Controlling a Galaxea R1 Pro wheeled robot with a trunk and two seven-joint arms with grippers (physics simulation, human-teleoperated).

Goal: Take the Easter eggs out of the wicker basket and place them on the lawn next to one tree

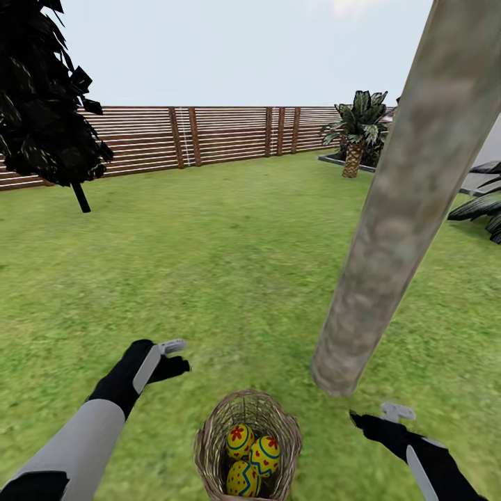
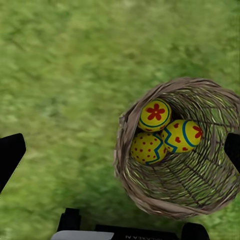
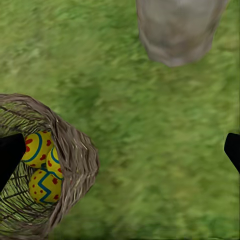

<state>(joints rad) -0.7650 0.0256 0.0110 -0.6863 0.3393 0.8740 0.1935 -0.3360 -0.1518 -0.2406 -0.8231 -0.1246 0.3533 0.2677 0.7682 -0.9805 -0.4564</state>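
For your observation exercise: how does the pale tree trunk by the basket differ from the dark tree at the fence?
The pale trunk is thick, grey-beige and mottled; the dark tree has a thin black trunk. The pale trunk stands close to the basket; the dark tree stands far off near the fence. The pale trunk's crown is out of frame; the dark tree's near-black foliage shows. Both rise from the lawn.

The wicker basket [image 2: 150, 197] is woven of rough twigs; smooth painted eggs [image 2: 155, 115] are seen; the fence [image 1: 209, 136] is slatted wood.

Both tools [image 1: 174, 353] [image 1: 379, 416] wide apart, empty
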